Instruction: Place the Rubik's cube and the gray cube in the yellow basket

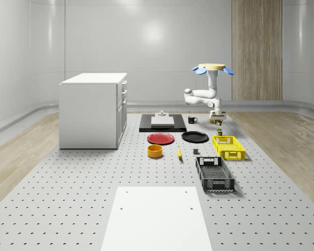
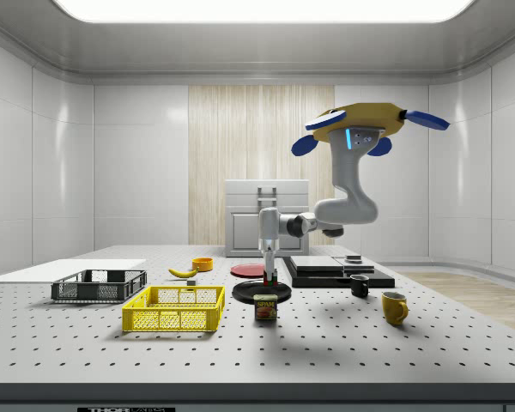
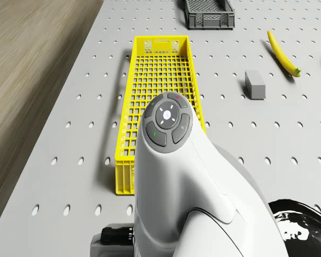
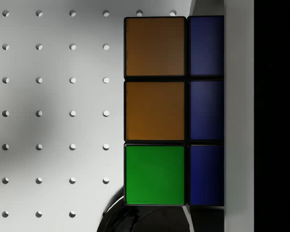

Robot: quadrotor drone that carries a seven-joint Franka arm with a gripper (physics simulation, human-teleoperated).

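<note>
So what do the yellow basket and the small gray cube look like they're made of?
The yellow lattice basket looks like moulded plastic: thin open grid walls, even matte colour. The small gray cube has flat, dull, unmarked faces; plastic or painted block, cannot tell which.

A lab-like test room: a perforated table (image 1: 68, 198), bare pale wall panels (image 1: 146, 47).

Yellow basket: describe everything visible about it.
The yellow basket is a long, shallow rectangular crate that looks like moulded plastic, with an open grid floor, latticed walls and a handle slot in one short end wall. It sits flat and upright on the perforated table, touching nothing else. No object can be seen in the visible part of its inside. The gray cube lies beside one long side, and the black crate stands off one short end.
</note>
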